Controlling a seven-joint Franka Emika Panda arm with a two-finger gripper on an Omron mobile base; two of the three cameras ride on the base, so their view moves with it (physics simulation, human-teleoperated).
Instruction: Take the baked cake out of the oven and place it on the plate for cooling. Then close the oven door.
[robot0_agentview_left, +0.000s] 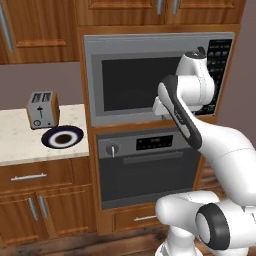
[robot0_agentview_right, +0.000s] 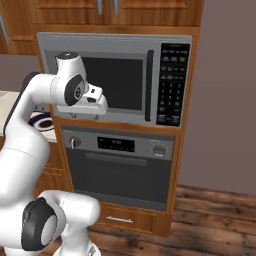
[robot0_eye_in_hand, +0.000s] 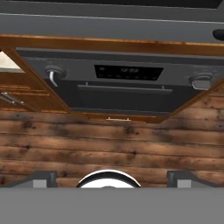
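Oven door (robot0_agentview_left: 147, 180) upright, bar handle (robot0_agentview_left: 152, 159) horizontal

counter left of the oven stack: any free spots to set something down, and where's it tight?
Free: the counter strip in front of the plate, toward its front edge, and the stretch left of the toaster. Crowded: the back right corner, where toaster and plate sit close together beside the oven cabinet's wood side.

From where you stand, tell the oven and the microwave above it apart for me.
The oven sits low, under the microwave. The oven door has a long horizontal bar handle; the microwave's handle is vertical and dark. The oven has round knobs and a dark display strip; the microwave has a keypad panel on its right. Both are grey steel, dark-windowed, shut, and built into the same wooden column.
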